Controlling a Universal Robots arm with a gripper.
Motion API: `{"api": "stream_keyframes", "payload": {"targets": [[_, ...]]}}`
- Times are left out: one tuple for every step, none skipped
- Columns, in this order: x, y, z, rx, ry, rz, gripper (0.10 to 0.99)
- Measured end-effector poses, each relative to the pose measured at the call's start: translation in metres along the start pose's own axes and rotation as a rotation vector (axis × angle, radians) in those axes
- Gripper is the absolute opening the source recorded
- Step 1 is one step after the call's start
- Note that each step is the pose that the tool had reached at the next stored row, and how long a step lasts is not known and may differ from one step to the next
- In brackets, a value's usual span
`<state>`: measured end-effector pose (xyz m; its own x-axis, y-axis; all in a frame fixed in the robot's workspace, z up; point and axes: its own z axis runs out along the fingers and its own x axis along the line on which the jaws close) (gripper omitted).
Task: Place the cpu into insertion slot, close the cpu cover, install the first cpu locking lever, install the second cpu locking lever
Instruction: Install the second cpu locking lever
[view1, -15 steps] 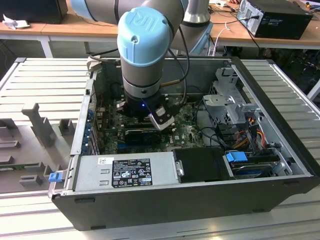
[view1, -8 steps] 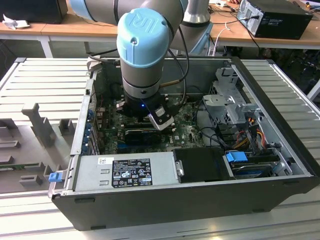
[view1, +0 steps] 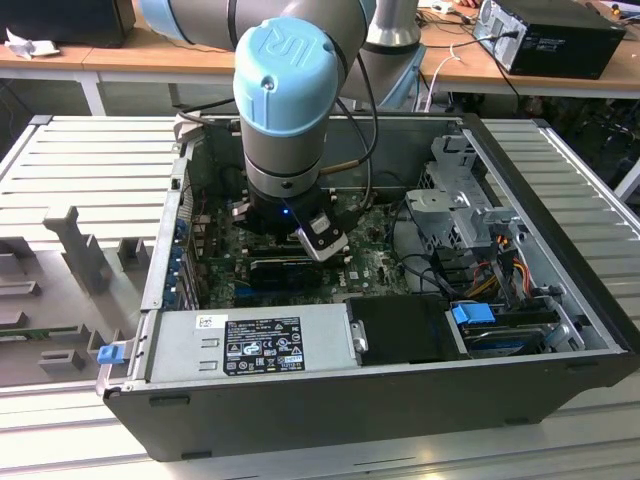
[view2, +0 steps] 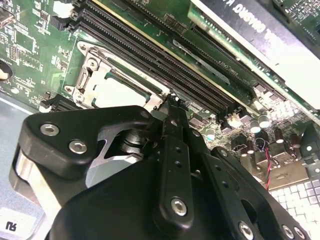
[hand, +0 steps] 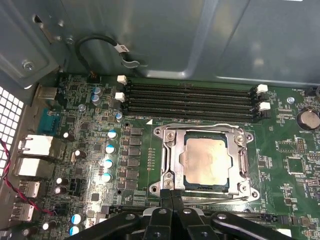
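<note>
In the first wrist view the cpu (hand: 205, 159), a pale beige-silver square, lies flat in the insertion slot (hand: 231, 162). Its black rim shows around the chip. The silvery cpu cover (hand: 167, 155) lies down over the slot and frames the chip. A thin metal locking lever (hand: 215, 198) runs along the socket edge nearest my gripper (hand: 172, 195). The black fingers are shut together, with their tips at the lever's end by the socket corner. In the second wrist view the gripper (view2: 172, 102) stands just beside the socket (view2: 115, 87). The arm's wrist (view1: 290, 150) reaches down into the open computer case.
Long black memory slots (hand: 190, 97) run beside the socket. Capacitors (hand: 107, 162) and rear ports (hand: 35, 150) stand on the board. The case wall (hand: 200, 40), power supply (view1: 260, 340), drive cage (view1: 460, 200) and loose cables (view1: 500, 265) hem in the arm.
</note>
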<state>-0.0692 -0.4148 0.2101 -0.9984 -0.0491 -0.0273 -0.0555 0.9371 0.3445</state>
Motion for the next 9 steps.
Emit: {"api": "stream_keyframes", "payload": {"targets": [[0.0, 0.0, 0.0001, 0.0, 0.0, 0.0, 0.106], [0.0, -0.0001, 0.0003, 0.0, 0.0, 0.0, 0.106], [0.0, -0.0002, 0.0005, 0.0, 0.0, 0.0, 0.106], [0.0001, -0.0002, 0.0006, -0.001, 0.0, 0.0, 0.106], [0.0004, -0.0003, 0.0008, -0.001, -0.0001, 0.0, 0.106], [0.0009, -0.0003, 0.001, -0.002, -0.0002, 0.0, 0.106], [0.0013, -0.0004, 0.0012, -0.002, -0.0002, 0.0, 0.106], [0.0025, -0.0006, 0.0017, -0.004, -0.0002, 0.0, 0.106], [0.0033, -0.0011, 0.002, -0.009, -0.0004, 0.0, 0.106]]}}
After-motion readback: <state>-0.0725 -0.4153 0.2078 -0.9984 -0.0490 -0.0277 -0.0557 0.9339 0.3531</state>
